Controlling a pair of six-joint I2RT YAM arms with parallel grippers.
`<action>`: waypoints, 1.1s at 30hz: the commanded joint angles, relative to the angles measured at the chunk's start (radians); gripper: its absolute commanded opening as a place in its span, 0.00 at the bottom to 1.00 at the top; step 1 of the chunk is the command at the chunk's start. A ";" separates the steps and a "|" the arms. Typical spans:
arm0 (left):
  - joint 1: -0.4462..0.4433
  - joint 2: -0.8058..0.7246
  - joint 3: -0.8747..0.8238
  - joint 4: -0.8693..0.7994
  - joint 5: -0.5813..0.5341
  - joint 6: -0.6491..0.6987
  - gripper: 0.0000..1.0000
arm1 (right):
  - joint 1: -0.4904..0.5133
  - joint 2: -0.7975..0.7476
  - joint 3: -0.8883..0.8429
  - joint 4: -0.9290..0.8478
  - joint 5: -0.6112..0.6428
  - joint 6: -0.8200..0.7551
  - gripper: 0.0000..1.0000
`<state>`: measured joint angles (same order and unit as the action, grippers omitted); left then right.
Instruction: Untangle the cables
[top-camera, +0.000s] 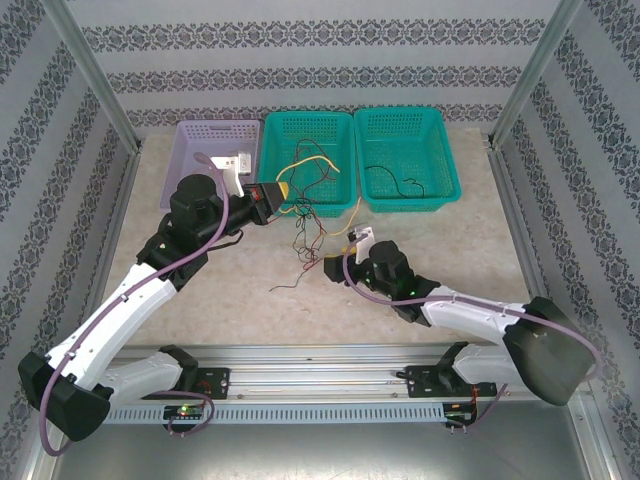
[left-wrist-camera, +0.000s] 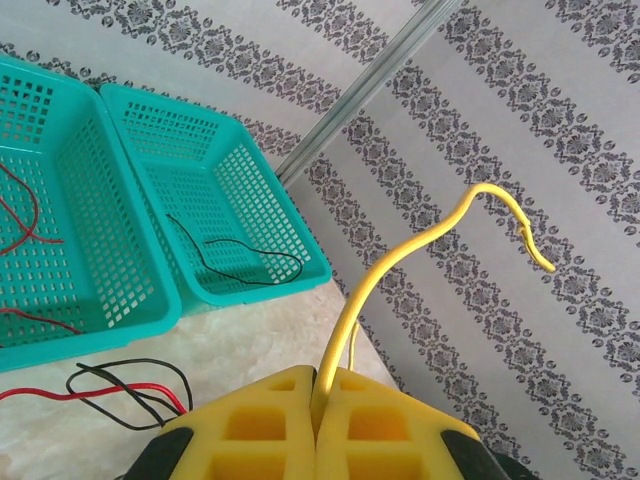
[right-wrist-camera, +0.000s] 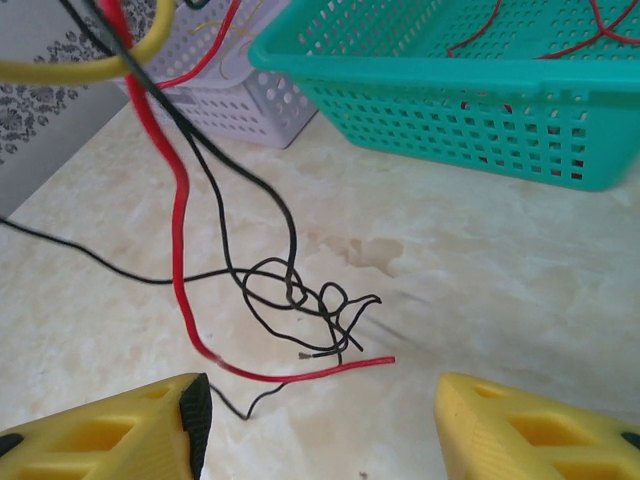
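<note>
The left basket (top-camera: 198, 140), middle basket (top-camera: 310, 118) and right basket (top-camera: 405, 112) sit in a row behind the cables (top-camera: 303, 240), which hang from the raised left gripper before the middle one.

Left arm's yellow block fingers (left-wrist-camera: 250, 435) sit at the bottom edge, pressed together, pinching a thin yellow flexible cable (left-wrist-camera: 400, 255). Cable rises from the seam between the fingers, bends up-right of them, ends free in a small hook. Up-left of the fingers: two teal plastic lattice baskets side by side, touching. Basket nearer the fingers (left-wrist-camera: 262, 190) holds one thin black wire (left-wrist-camera: 240, 256) on its floor; farther basket (left-wrist-camera: 100, 230) holds thin red wires (left-wrist-camera: 25, 215). Just left of the fingers, a loose loop of black and red wires (left-wrist-camera: 125, 385) hangs above the pale marbled bench (left-wrist-camera: 260, 335). Behind the fingers: grey damask-striped wall (left-wrist-camera: 500, 120), slanted metal post (left-wrist-camera: 370, 85).
</note>
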<state>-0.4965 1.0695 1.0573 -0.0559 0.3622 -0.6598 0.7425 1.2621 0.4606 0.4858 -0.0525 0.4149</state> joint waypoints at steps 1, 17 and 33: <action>-0.010 -0.029 0.004 0.053 -0.001 -0.011 0.00 | 0.011 0.036 0.039 0.128 -0.001 -0.006 0.61; -0.018 -0.026 0.009 0.055 0.004 -0.011 0.00 | 0.025 0.143 0.058 0.256 0.049 -0.064 0.43; -0.018 -0.049 0.009 0.036 -0.009 0.005 0.00 | 0.000 0.137 -0.013 0.407 -0.007 -0.032 0.05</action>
<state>-0.4988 1.0534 1.0573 -0.0559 0.3622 -0.6628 0.7544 1.4040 0.4686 0.8047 -0.0189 0.3687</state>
